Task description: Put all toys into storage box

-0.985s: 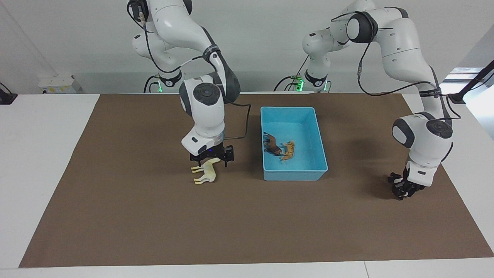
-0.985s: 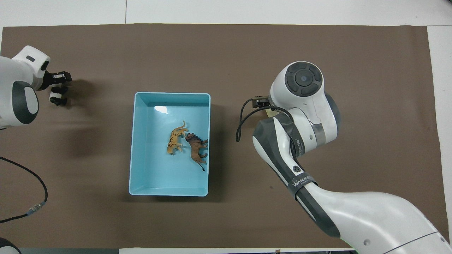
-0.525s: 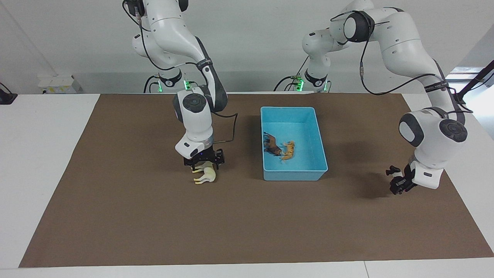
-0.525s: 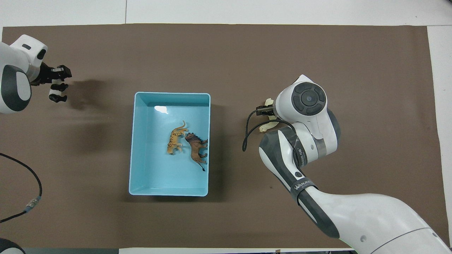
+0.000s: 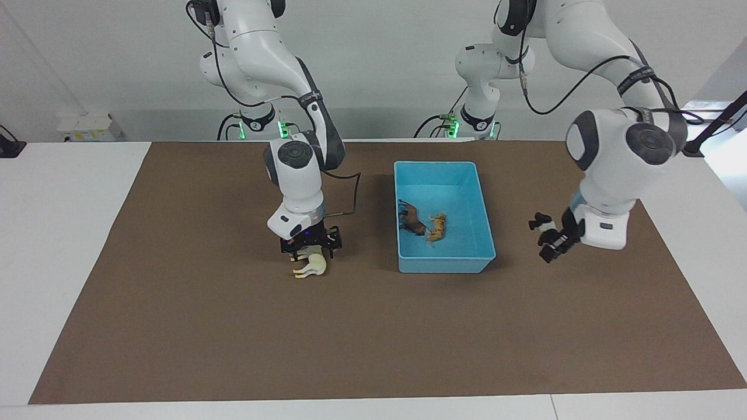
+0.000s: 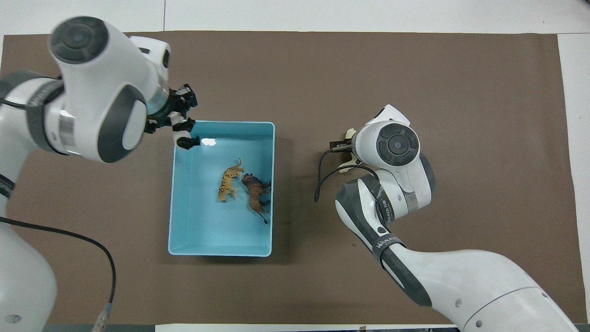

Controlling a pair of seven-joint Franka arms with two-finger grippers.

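Note:
The light blue storage box sits mid-mat with two toys lying in it: an orange tiger and a brown animal. My left gripper is raised and shut on the black-and-white panda. It hangs beside the box at the left arm's end, over the box's corner in the overhead view. A cream camel lies on the mat toward the right arm's end. My right gripper is down on it, open, its fingers straddling the body.
A brown mat covers most of the white table. The right arm's wrist hides most of the camel in the overhead view. A black cable trails over the mat near the left arm's base.
My left arm has lifted the panda off the mat's end and swung it toward the box. My right gripper turned and came down around the camel, and is still moving.

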